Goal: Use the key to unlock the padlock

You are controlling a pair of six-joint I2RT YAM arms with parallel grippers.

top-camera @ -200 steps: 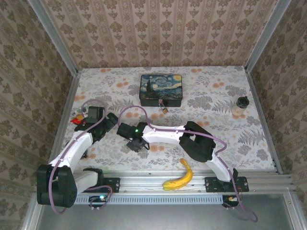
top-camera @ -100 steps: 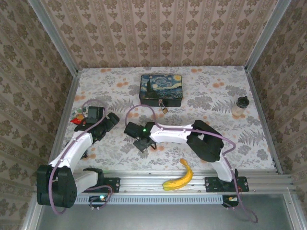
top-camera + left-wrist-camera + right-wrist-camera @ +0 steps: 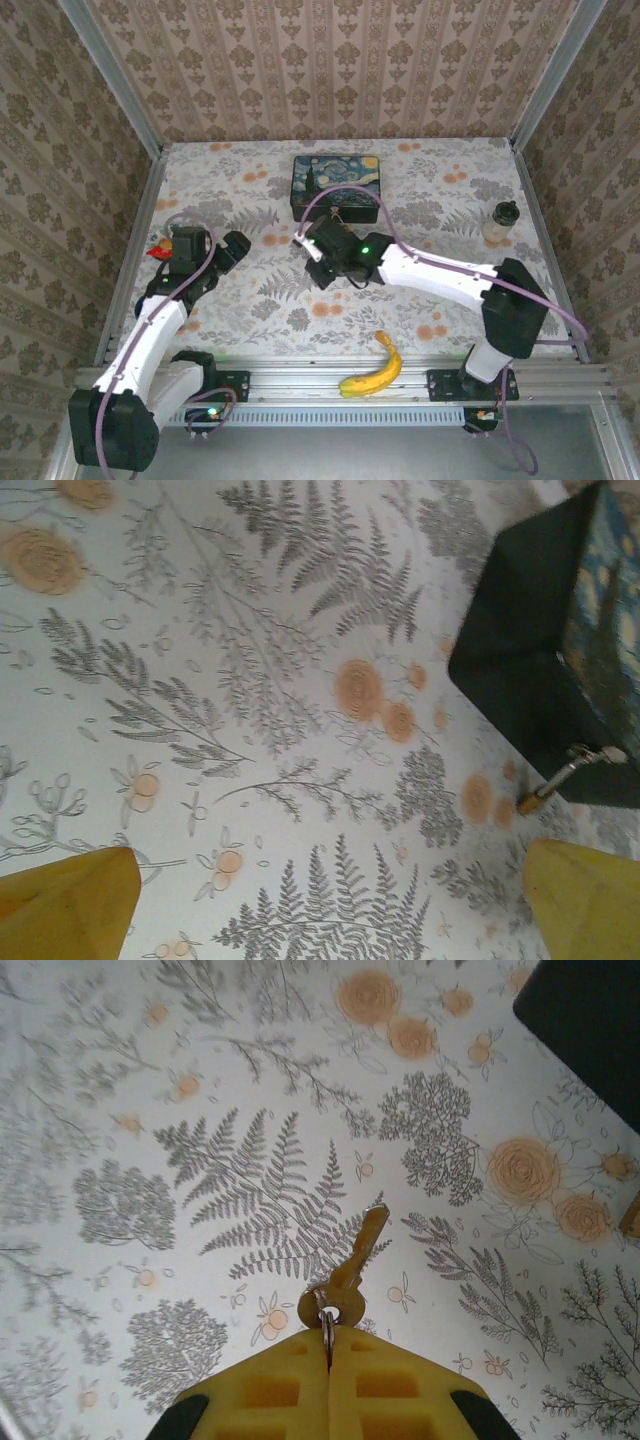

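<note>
1. The right gripper (image 3: 328,1345) is closed. Its yellow fingers (image 3: 265,1390) meet with no gap and pinch the thin metal ring of the key (image 3: 350,1265).
2. The key is brass-coloured. It sticks out beyond the fingertips over the flowered table (image 3: 150,1090), with its round head next to the fingers and its blade pointing away from them, angled towards the dark tin (image 3: 590,1030) in the upper right corner of the right wrist view.
3. From above, the right arm reaches diagonally across the table from its base, and its gripper (image 3: 316,250) sits just in front of the painted tin (image 3: 337,185).
4. The padlock (image 3: 562,778) hangs at the front wall of the tin (image 3: 520,660). Its silvery shackle is hooked at the tin's latch, and its small brass body tilts down to the tablecloth. It is not held, and it is apart from the key.
5. The left gripper (image 3: 325,900) is wide open. One yellow fingertip (image 3: 65,905) is at the lower left corner of its wrist view and the other is at the lower right, with only tablecloth between them. The padlock lies just beyond the right-hand fingertip.
6. A banana (image 3: 375,368) lies at the near edge of the table between the arm bases, and a small dark-lidded jar (image 3: 503,220) stands near the right wall, well apart from the tin.
</note>
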